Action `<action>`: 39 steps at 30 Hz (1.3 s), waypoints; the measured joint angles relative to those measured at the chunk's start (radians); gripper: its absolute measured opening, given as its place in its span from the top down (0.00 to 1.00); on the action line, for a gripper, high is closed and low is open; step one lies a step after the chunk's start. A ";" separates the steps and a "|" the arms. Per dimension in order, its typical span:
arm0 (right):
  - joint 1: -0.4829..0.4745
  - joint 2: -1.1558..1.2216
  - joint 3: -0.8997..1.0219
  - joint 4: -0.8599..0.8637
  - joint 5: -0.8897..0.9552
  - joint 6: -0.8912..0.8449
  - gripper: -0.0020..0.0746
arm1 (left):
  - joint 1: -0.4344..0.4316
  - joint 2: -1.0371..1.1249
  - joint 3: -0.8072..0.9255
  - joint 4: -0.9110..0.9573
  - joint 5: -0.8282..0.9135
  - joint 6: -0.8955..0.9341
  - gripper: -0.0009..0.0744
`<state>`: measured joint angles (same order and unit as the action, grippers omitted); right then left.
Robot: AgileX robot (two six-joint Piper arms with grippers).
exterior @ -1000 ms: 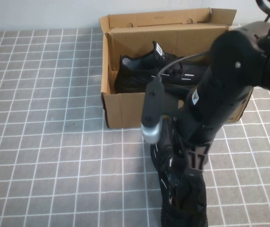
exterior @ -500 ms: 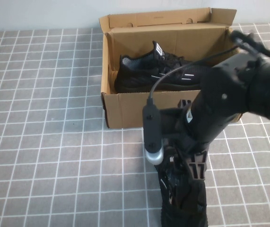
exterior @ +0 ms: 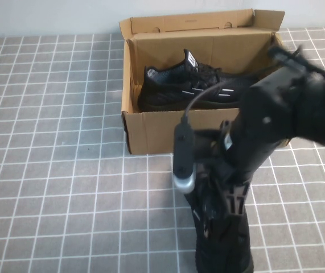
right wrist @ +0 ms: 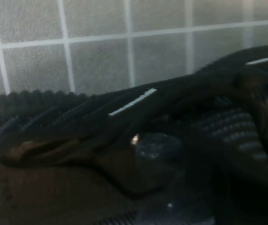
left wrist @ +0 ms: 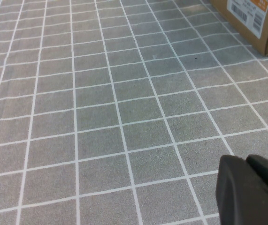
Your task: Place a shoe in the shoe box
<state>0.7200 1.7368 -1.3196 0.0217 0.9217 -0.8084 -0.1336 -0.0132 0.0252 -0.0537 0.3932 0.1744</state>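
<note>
Shoe (exterior: 222,239) on grey tiled tabletop (exterior: 54,170), just in front of shoe box (exterior: 151,128), toe toward box. Twin shoe (exterior: 190,88) lies inside box, lid flap up. Right tool (exterior: 213,213) down on shoe; cannot tell if clamped. Left tool (left wrist: 251,190) over bare tiles, fingers together.

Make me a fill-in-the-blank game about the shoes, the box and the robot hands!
1. The twin shoe already lies inside the ___ shoe box.
2. The right hand is down at the shoe, which lies on the ___, not in the box.
3. The box's flap lid is ___.
4. The left hand is over bare ___ tiles, away from both shoes.

Missing words: cardboard; tabletop; open; grey
</note>
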 joint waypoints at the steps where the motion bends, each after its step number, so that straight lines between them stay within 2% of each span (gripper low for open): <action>1: 0.001 -0.024 0.000 -0.004 0.003 0.007 0.94 | 0.000 0.000 0.000 0.000 0.000 0.000 0.99; 4: 0.002 -0.123 0.004 -0.008 0.034 0.016 0.97 | 0.000 0.000 0.000 0.000 0.000 0.000 0.99; 10: 0.005 -0.365 -0.028 0.003 0.161 0.026 0.97 | 0.000 0.000 0.000 0.000 0.000 0.000 0.99; 14: 0.005 -0.447 -0.068 0.026 0.179 0.034 0.97 | 0.000 0.000 0.000 0.000 0.000 0.000 0.99; 34: 0.005 -0.383 -0.089 0.105 0.205 0.041 0.97 | 0.000 0.000 0.000 0.000 -0.018 0.000 0.99; 37: 0.005 -0.383 -0.089 0.105 0.205 0.056 0.97 | 0.000 0.000 0.002 -0.081 -0.118 -0.024 0.99; 39: 0.005 -0.383 -0.089 0.107 0.206 0.066 0.97 | 0.000 0.000 0.002 -0.211 -0.205 -0.060 0.99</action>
<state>0.7246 1.3542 -1.4085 0.1291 1.1278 -0.7420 -0.1336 -0.0132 0.0269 -0.2646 0.1883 0.1142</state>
